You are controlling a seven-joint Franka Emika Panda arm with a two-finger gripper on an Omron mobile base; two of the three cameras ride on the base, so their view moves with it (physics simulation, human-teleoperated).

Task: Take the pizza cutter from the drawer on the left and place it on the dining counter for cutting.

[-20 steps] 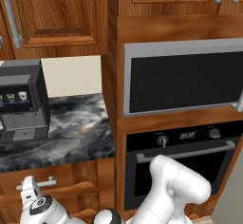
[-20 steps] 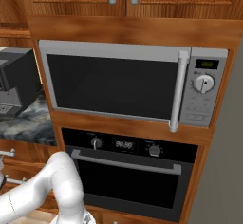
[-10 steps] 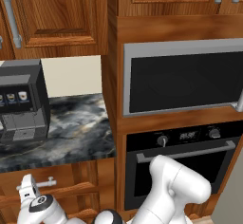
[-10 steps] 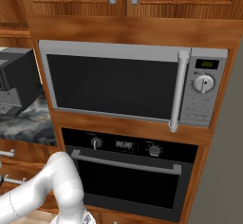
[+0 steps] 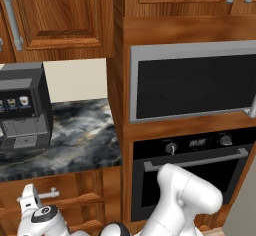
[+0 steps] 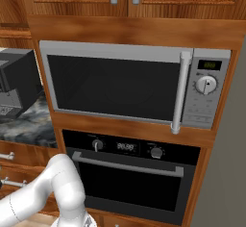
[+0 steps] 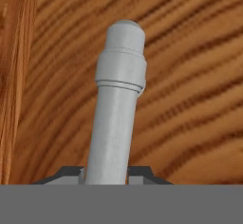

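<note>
My gripper [image 7: 105,173] is shut on the drawer's silver bar handle [image 7: 116,114], which runs up between the two dark fingertips [image 7: 140,172] in the hand view. Behind the bar lies the reddish-brown wooden front of the drawer [image 7: 190,76]. In the left base view the gripper [image 5: 31,196] sits at the lower left, at the end of the handle [image 5: 50,193], just under the marbled counter. The drawer [image 5: 85,185] looks pushed in. The pizza cutter is hidden, and the dining counter is out of view.
A coffee machine [image 5: 20,105] stands on the marbled counter [image 5: 80,140] above the drawer. To the right are a built-in microwave [image 5: 195,80] and an oven [image 5: 200,170] with a bar handle. Wooden wall cabinets [image 5: 60,15] hang overhead.
The jaws have closed onto the drawer handle. The arm and the base have hardly moved.
</note>
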